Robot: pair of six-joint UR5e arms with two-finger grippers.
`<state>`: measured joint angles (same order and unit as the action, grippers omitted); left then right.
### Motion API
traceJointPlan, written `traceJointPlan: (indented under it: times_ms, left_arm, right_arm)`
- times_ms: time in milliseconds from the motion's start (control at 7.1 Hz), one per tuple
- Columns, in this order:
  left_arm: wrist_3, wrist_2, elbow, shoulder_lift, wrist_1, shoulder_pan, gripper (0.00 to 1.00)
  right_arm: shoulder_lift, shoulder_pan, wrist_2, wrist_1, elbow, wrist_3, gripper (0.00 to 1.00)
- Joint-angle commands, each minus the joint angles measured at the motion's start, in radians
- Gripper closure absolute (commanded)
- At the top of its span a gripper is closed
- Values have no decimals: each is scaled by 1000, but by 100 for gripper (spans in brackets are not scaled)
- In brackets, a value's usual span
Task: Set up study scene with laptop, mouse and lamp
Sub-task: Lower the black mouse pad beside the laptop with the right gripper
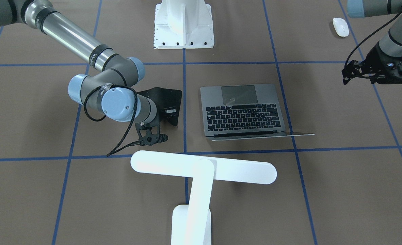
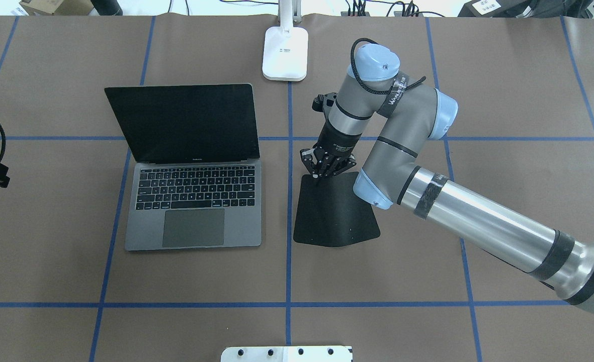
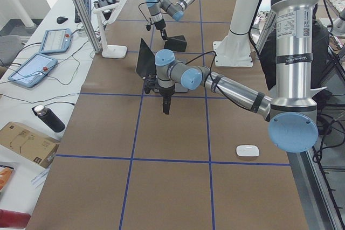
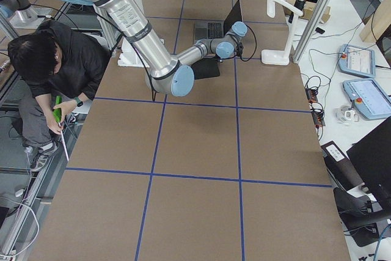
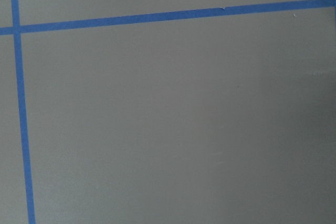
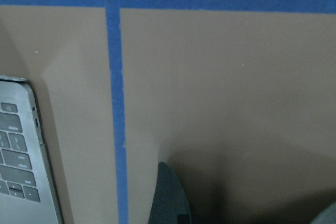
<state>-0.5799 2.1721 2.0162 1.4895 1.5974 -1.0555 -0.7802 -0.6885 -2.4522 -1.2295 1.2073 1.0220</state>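
The grey laptop (image 2: 196, 211) stands open left of the table's middle, screen dark; its corner shows in the right wrist view (image 6: 21, 156). My right gripper (image 2: 322, 173) points down, shut on the far edge of the black mouse pad (image 2: 334, 216) just right of the laptop. The white mouse (image 1: 340, 27) lies alone near the robot's side, far to its left. The white lamp (image 1: 204, 168) stands at the far edge, its base (image 2: 285, 53) beyond the laptop. My left gripper (image 1: 349, 73) hovers empty over bare table left of the laptop and is wide open.
The white bolted pedestal (image 1: 183, 27) stands at the robot's side in the middle. Blue tape lines cross the brown table (image 2: 427, 276). A person (image 4: 55, 65) crouches beside the table near the right arm's base. Tablets and cables (image 3: 32, 68) lie off the far edge.
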Motion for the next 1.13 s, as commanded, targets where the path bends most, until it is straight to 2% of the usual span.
traceJointPlan:
  times_ms: [0, 282, 563, 704, 845, 986]
  left_arm:
    - [2, 0, -11, 3, 1, 0, 0]
    - [3, 0, -17, 3, 1, 0, 0]
    - [3, 0, -17, 5, 1, 0, 0]
    - [3, 0, -21, 5, 1, 0, 0]
    - [3, 0, -27, 5, 1, 0, 0]
    - [3, 0, -27, 5, 1, 0, 0]
  right_arm:
    - [2, 3, 38, 54, 0, 0, 100]
    - [1, 21, 80, 59, 0, -2, 100]
    - [-2, 27, 85, 85, 0, 0, 100]
    - [-4, 27, 84, 93, -2, 1, 68]
    - [-2, 26, 84, 94, 5, 3, 1]
    - [5, 24, 84, 96, 8, 3, 0]
